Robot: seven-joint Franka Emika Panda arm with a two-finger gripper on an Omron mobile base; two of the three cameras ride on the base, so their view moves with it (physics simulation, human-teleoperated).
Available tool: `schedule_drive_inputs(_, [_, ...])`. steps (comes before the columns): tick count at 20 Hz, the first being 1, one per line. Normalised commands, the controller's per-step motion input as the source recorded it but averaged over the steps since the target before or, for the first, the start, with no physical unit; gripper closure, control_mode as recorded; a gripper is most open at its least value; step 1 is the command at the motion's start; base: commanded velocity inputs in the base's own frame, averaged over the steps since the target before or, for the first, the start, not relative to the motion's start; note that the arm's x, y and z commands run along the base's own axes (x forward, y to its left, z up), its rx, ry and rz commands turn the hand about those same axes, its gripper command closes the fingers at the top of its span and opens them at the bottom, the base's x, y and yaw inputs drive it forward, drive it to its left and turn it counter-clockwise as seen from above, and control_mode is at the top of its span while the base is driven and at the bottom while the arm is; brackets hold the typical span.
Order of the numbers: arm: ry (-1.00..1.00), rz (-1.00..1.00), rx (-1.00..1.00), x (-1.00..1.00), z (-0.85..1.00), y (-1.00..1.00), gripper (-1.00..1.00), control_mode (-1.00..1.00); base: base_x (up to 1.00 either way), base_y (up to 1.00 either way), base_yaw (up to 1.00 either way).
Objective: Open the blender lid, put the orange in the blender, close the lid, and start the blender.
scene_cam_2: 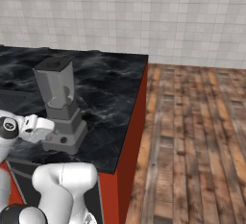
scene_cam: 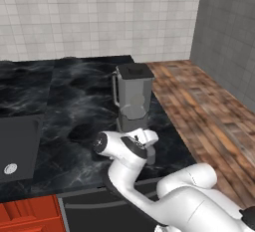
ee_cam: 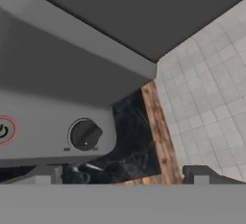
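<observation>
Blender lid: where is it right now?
The blender lid sits on top of the blender jar in the left base view, on the black marble counter near its right edge, by the wooden floor.

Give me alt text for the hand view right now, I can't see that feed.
Close-up of the blender base: its black knob sits just above the open gripper, with the red button at the left edge. Black marble counter, a strip of wood floor and a tiled wall lie beyond to the right.
</observation>
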Motion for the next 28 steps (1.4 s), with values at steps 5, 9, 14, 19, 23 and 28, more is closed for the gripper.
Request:
schedule_drive_inputs(5, [0.02, 0.0, 0.0, 0.23, -0.18, 0.13, -1.0, -1.0, 0.0, 0.0, 0.0])
schedule_drive_inputs(9, [0.04, 0.0, 0.0, 0.26, -0.16, 0.13, -1.0, -1.0, 0.0, 0.0, 0.0])
schedule_drive_inputs(14, [0.06, 0.0, 0.0, 0.31, -0.23, 0.09, -1.0, -1.0, 0.0, 0.0, 0.0])
schedule_drive_inputs(19, [0.03, 0.0, 0.0, 0.25, -0.38, 0.13, -1.0, -1.0, 0.0, 0.0, 0.0])
schedule_drive_inputs(23, [0.0, 0.0, 0.0, 0.11, -0.46, 0.14, -1.0, -1.0, 0.0, 0.0, 0.0])
schedule_drive_inputs(28, [-0.04, 0.0, 0.0, -0.19, -0.62, -0.03, -1.0, -1.0, 0.0, 0.0, 0.0])
